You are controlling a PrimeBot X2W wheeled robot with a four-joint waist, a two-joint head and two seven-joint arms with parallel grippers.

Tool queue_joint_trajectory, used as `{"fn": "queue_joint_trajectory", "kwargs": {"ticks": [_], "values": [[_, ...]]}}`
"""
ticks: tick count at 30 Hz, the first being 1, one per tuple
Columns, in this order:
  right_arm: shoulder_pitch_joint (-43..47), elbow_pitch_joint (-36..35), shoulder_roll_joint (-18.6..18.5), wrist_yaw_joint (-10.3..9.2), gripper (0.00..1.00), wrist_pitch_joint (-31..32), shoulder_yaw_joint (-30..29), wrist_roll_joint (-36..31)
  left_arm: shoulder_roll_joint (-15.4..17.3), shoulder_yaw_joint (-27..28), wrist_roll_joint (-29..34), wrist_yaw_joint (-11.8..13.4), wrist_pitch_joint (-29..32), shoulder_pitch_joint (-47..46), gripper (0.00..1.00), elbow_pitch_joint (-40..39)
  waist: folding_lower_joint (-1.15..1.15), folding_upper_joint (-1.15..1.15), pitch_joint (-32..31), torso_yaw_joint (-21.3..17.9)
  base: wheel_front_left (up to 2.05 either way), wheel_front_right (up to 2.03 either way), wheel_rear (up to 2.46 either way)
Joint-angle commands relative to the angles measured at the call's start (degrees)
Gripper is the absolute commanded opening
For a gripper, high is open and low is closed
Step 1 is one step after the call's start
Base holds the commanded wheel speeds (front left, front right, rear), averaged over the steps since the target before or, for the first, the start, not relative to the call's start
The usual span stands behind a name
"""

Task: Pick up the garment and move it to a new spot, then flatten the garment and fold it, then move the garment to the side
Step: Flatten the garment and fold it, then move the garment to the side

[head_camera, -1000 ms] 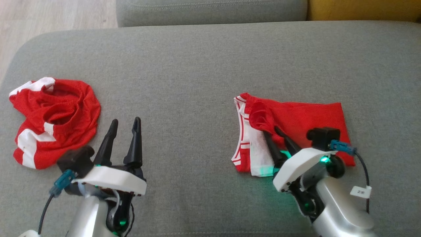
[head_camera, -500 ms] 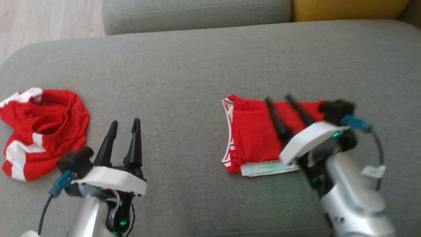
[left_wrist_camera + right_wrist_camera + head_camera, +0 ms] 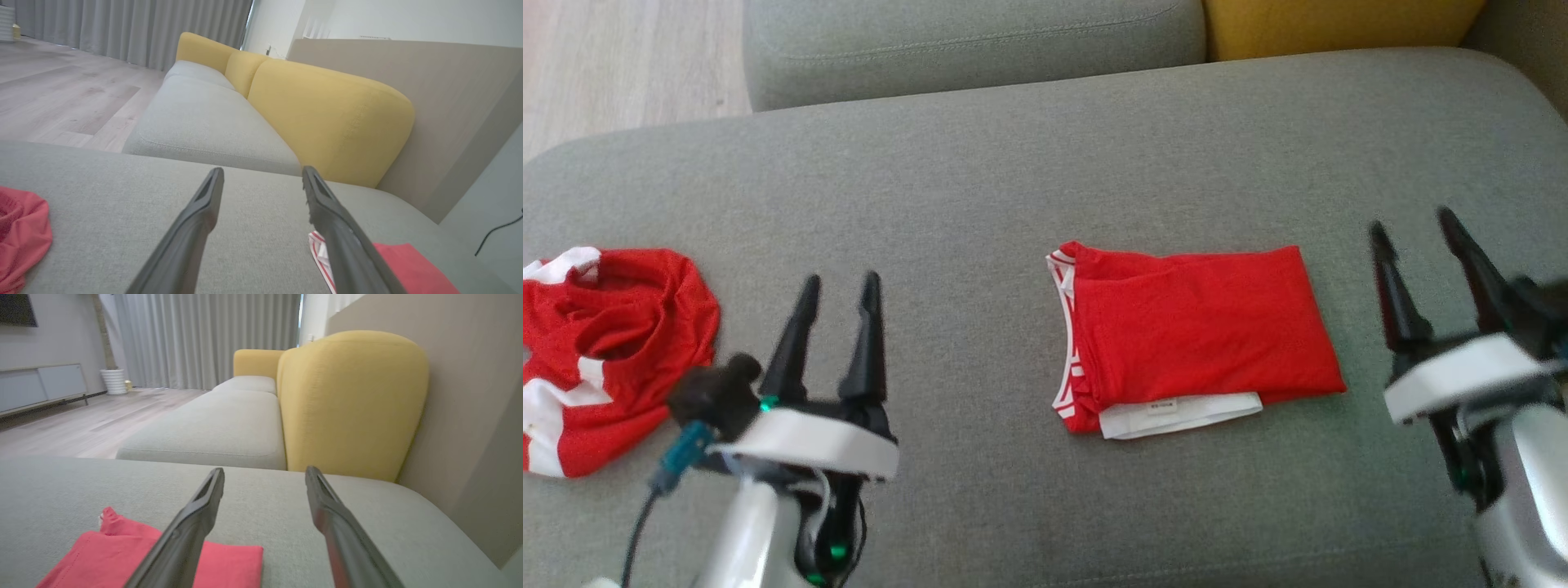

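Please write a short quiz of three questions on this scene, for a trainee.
1. True or false: the right gripper is holding the folded red garment.
2. Which lies nearest the left gripper? A) the crumpled red garment B) the folded red garment C) both equally near
3. What do both garments lie on?
Key: 1 false, its jaws are open and empty; 2 A; 3 the grey sofa cushion.

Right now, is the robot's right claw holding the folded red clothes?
No, the folded red garment lies alone on the grey cushion, with the open right gripper off to its side.
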Motion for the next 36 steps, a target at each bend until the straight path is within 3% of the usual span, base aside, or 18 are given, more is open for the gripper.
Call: {"fn": "queue_joint_trajectory", "kwargs": {"ticks": [1, 9, 20, 36], "values": [[0.6, -1.7, 0.5, 0.20, 1.00, -2.0, -0.8, -0.1, 0.4, 1.3, 1.1, 0.4, -0.7, 0.0, 1.00, -2.4, 0.00, 0.00, 0.0, -0.2, 0.00, 0.00, 0.00], [4.8, -0.5, 4.4, 0.20, 1.00, -5.7, -3.4, -3.6, 0.4, 0.7, 1.5, 1.6, -0.7, 2.9, 1.00, -3.4, 0.00, 0.00, 0.6, -0.9, 0.00, 0.00, 0.00], [3.4, 0.8, 6.2, 0.20, 1.00, -5.2, -4.6, -3.8, 0.4, 0.4, 2.1, 1.5, -0.7, 1.8, 1.00, -3.4, 0.00, 0.00, 2.9, -0.2, 0.00, 0.00, 0.00], [-2.6, 14.4, 11.7, 0.20, 1.00, -0.6, -6.3, -2.0, 0.4, -1.4, 3.5, 1.0, -0.7, -1.8, 1.00, -1.7, 0.00, 0.00, 9.6, 1.9, 0.00, 0.00, 0.00]]}}
